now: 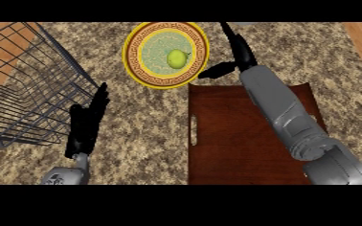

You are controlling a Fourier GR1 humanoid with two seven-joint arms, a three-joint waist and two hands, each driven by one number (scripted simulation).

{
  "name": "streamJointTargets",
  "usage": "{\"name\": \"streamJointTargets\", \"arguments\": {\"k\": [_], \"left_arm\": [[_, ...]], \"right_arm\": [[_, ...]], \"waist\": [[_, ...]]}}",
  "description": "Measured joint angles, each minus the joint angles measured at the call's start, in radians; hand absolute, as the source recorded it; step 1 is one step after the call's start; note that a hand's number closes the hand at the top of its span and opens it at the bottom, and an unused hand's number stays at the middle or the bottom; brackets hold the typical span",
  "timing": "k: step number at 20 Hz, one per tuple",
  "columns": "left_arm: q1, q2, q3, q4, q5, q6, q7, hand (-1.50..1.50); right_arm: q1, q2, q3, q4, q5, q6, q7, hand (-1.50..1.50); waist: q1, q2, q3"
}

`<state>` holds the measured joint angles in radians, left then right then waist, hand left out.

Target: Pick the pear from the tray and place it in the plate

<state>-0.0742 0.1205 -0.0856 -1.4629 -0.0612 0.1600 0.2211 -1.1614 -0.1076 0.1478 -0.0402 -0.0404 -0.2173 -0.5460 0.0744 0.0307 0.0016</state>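
Note:
A green pear lies on the round plate, which has a yellow rim with a dark pattern and stands at the back of the counter. My right hand is just right of the plate, fingers straight, thumb toward the plate's edge, holding nothing. Its grey forearm crosses the dark brown tray, which lies near the front at the right. At the lower left my left hand rests open with its fingers pointing up.
A black wire basket stands at the left, close to my left hand. The counter's top is speckled stone. Wooden surface shows at the far corners.

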Motion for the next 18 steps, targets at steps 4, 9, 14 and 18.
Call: {"name": "streamJointTargets", "arguments": {"k": [4, 9, 14, 18], "left_arm": [[-0.001, -0.001, 0.0, 0.008, -0.007, 0.001, -0.01, 0.0], [0.005, 0.001, -0.001, 0.002, -0.01, -0.002, -0.011, 0.0], [-0.014, -0.008, 0.003, 0.008, -0.014, 0.007, 0.001, 0.0], [-0.022, 0.0, 0.013, 0.013, -0.009, -0.003, 0.0, 0.0]], "right_arm": [[0.016, -0.016, -0.013, -0.006, -0.007, -0.013, -0.023, -1.5], [0.038, -0.054, -0.032, -0.004, -0.018, -0.014, -0.045, -1.5], [0.042, -0.064, -0.044, 0.002, -0.022, -0.056, -0.028, -1.5], [0.05, -0.087, -0.044, 0.005, -0.017, -0.058, -0.027, -1.5]], "waist": [[0.0, 0.001, 0.0], [0.003, 0.002, 0.001], [0.001, 0.002, 0.001], [0.003, 0.003, 0.001]]}}
